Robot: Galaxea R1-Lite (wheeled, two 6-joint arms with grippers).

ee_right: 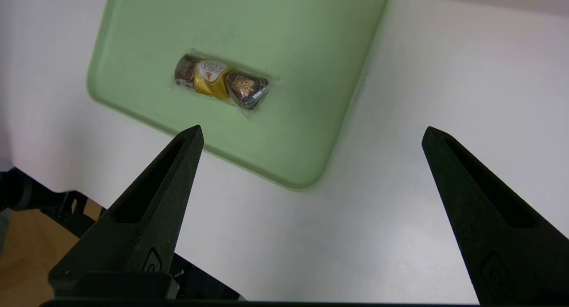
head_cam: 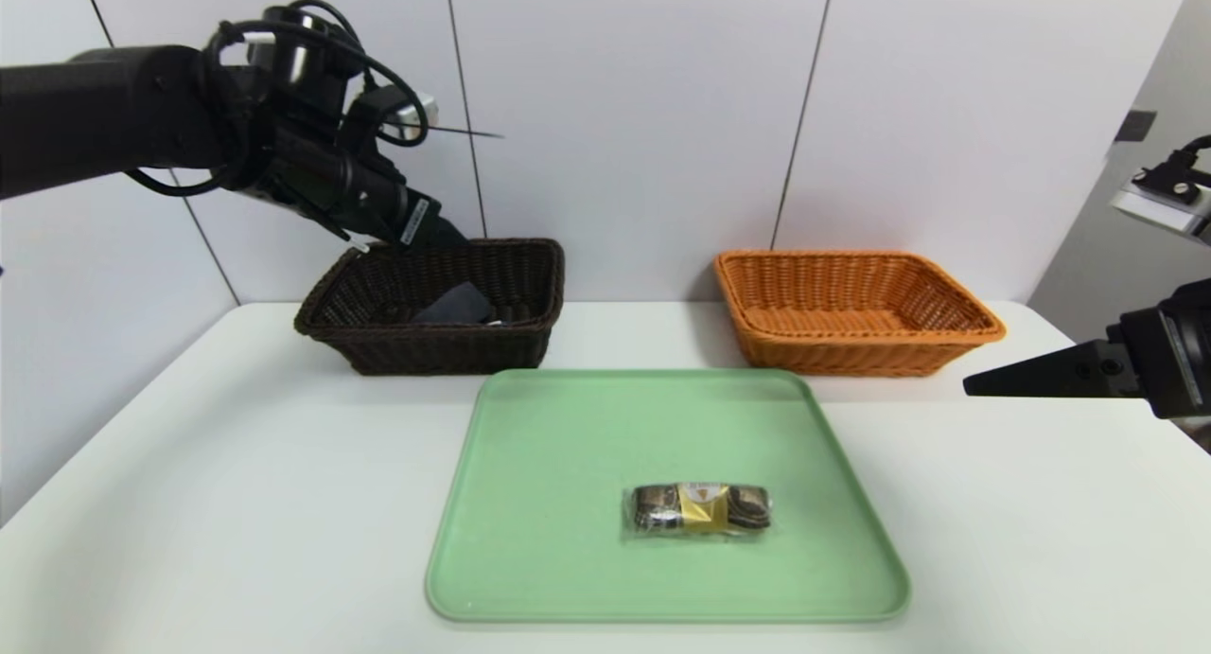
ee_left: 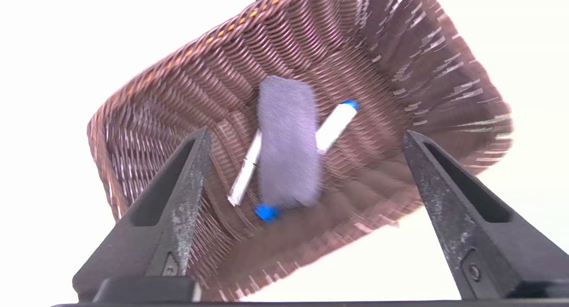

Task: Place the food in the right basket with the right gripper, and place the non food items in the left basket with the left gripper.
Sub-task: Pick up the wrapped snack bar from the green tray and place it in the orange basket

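Clear-wrapped chocolate pack (gold band mid-length) lies on the green tray; both grippers' fingers spread wide.

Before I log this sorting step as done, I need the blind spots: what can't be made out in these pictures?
- Left gripper: in the head view its fingertips are hidden behind the dark basket rim.
- Grey pad and white pens: blurred in the left wrist view; what exactly they are stays unclear.
- Right gripper: cut off by the head view's right edge.
- Wrapped chocolates on the green tray: label too small to read.
- Orange basket: near wall hides part of its floor.
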